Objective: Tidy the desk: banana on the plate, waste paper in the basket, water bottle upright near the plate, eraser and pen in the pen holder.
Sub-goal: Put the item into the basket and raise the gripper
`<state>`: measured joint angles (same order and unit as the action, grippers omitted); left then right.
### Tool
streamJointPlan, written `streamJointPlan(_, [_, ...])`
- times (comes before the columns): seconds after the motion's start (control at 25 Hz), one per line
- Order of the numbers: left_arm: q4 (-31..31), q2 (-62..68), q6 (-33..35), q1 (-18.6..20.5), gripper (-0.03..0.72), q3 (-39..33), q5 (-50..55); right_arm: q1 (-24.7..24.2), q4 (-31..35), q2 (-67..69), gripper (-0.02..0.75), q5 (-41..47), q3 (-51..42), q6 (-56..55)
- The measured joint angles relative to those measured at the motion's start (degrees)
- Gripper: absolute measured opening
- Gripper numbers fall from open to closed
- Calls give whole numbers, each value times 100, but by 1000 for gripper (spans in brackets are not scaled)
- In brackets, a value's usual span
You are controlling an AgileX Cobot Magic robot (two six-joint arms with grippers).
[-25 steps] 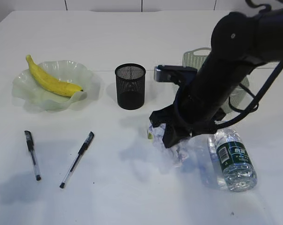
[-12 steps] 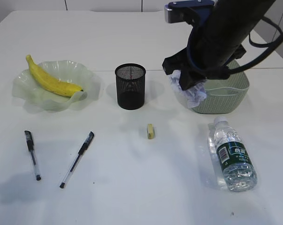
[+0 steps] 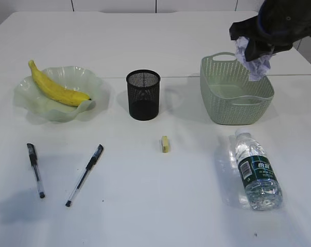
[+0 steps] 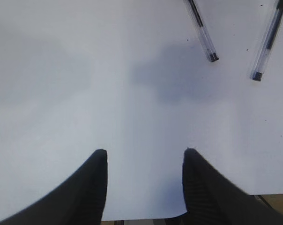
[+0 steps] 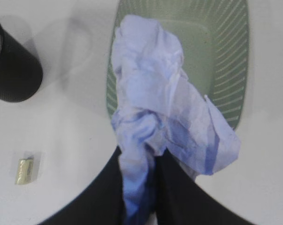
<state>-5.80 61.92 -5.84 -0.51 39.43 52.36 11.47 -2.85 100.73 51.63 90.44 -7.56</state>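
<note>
Lifted off the table, the paper (image 3: 254,62) is now held pinched in the right gripper (image 3: 256,43) above the basket (image 3: 217,103); release is due.

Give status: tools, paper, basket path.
Right tool shut on waste paper, above basket. Left tool open, empty, over bare table. Basket empty, nothing blocking drop.

Banana (image 3: 57,90) lies on the plate (image 3: 29,105); crumpled paper (image 3: 253,60) hangs, apparently clear, above the basket (image 3: 217,98); bottle (image 3: 254,172) on its side; eraser (image 3: 166,143) and pens (image 3: 85,174) on the table.
</note>
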Motion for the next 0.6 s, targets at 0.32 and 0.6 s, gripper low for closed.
streamJointPlan(0.32, [0,0,0,0,363,0,0,-311,-14,53,117,-821,5,-71])
streamJointPlan(0.6, [0,0,0,0,363,0,0,-311,-14,820,120,-994,480,-110])
